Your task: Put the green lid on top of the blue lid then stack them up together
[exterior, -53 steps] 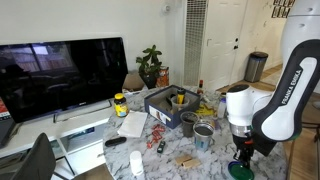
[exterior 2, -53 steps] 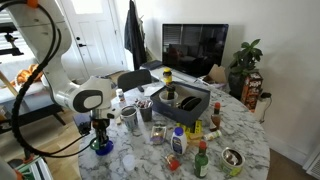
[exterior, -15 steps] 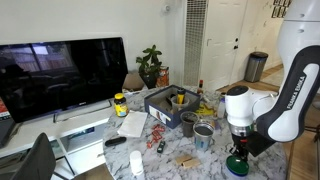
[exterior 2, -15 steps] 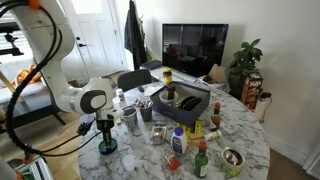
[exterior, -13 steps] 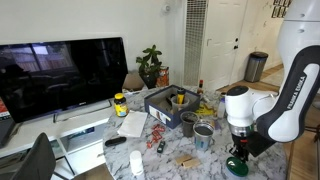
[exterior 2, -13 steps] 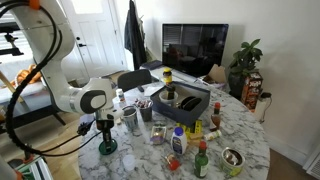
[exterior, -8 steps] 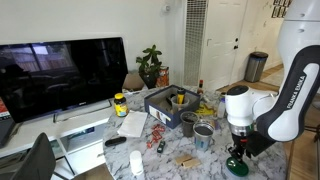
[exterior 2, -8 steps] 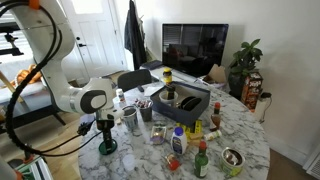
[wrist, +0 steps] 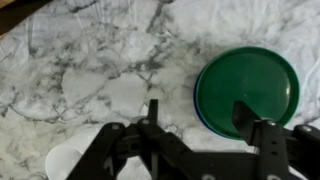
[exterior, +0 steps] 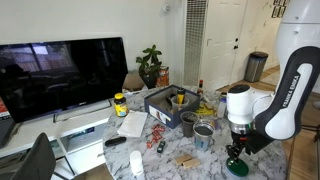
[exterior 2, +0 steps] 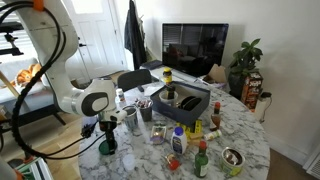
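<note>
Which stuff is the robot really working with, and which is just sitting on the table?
For the job: green lid; blue lid, just a sliver under the green one; gripper, open above them.
Just lying about: grey tins, yellow jar, TV, plant, dark box.

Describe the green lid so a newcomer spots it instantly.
Go to the edge of the marble table by the white robot arm, below the gripper. The green lid lies there, a flat dark green disc with the rim of the blue lid peeking out beneath. Neighbouring tins and bottles stand upright.
</note>
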You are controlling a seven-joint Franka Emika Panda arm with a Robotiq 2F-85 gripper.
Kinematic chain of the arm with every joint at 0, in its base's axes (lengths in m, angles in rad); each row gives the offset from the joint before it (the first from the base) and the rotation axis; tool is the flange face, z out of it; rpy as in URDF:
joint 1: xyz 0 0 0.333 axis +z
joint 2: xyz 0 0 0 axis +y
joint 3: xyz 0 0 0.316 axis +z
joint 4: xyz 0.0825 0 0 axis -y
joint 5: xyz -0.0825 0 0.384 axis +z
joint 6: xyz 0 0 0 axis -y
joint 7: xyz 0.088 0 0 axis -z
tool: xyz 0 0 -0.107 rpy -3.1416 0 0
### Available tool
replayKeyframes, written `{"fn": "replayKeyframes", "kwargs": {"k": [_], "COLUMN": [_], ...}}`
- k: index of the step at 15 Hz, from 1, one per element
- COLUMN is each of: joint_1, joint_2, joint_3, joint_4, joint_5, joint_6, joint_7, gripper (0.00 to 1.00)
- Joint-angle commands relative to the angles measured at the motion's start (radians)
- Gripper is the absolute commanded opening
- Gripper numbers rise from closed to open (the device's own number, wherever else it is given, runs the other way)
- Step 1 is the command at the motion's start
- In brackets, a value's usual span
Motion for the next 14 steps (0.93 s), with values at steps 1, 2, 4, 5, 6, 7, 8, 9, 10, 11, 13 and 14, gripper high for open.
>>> {"fn": "replayKeyframes", "kwargs": {"k": [1,2,4,5,6,7,8,9,10,11,13,14], "joint_1": [-0.066,-0.081,-0.113,-0.134,-0.154,-0.174,-0.196,-0.215,-0.232,-0.250,-0.277,-0.288], "joint_2": [0.048,0.056,0.074,0.083,0.089,0.092,0.094,0.097,0.103,0.106,0.108,0.108], "joint_3": [0.049,0.062,0.091,0.111,0.131,0.152,0.176,0.197,0.211,0.225,0.245,0.253], "joint_4": [-0.001,-0.002,0.000,0.001,0.001,-0.001,-0.003,-0.002,0.001,0.001,0.000,0.000], "joint_5": [0.069,0.091,0.138,0.164,0.189,0.211,0.230,0.245,0.256,0.267,0.281,0.288], "joint_6": [0.094,0.114,0.146,0.158,0.170,0.182,0.191,0.197,0.199,0.199,0.196,0.194], "joint_7": [-0.102,-0.128,-0.183,-0.213,-0.244,-0.271,-0.294,-0.315,-0.334,-0.352,-0.380,-0.390], "gripper": [0.62,0.64,0.58,0.47,0.38,0.31,0.21,0.13,0.05,0.02,0.00,0.00]}}
